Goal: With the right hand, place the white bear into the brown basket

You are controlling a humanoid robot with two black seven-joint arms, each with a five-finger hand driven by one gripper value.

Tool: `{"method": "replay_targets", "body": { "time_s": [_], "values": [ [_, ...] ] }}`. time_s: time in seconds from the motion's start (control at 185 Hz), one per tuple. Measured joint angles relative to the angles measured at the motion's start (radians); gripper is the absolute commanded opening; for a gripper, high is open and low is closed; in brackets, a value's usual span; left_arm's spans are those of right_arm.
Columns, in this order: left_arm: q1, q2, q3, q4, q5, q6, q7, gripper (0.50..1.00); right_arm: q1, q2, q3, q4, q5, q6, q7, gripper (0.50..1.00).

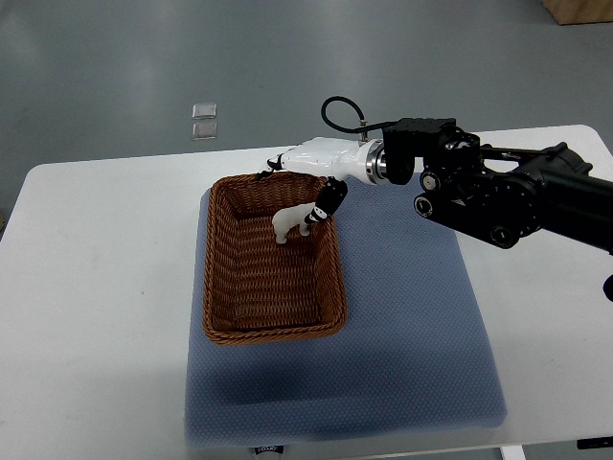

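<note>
The right hand (321,182) has released the small white toy bear (290,223) inside the brown woven wicker basket (222,287); next, fingers must withdraw.

A small white plastic toy bear (287,224) stands upright inside a brown rectangular woven wicker basket (272,327), toward the basket's one-o'clock corner, close to its far rim. The basket sits open-topped, its long side running twelve to six, and holds nothing but the bear.
</note>
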Motion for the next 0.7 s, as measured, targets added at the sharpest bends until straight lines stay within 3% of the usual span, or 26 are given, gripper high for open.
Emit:
{"method": "replay_targets", "body": {
  "time_s": [0.373,0.703],
  "values": [
    [0.000,0.000,0.000,0.000,0.000,0.000,0.000,1.000,-0.054,-0.083,0.133,0.000,0.044,0.003,-0.001,0.887],
    [0.000,0.000,0.000,0.000,0.000,0.000,0.000,1.000,-0.189,-0.133,0.360,-0.076,0.284,-0.001,-0.005,0.887]
  ]
}}
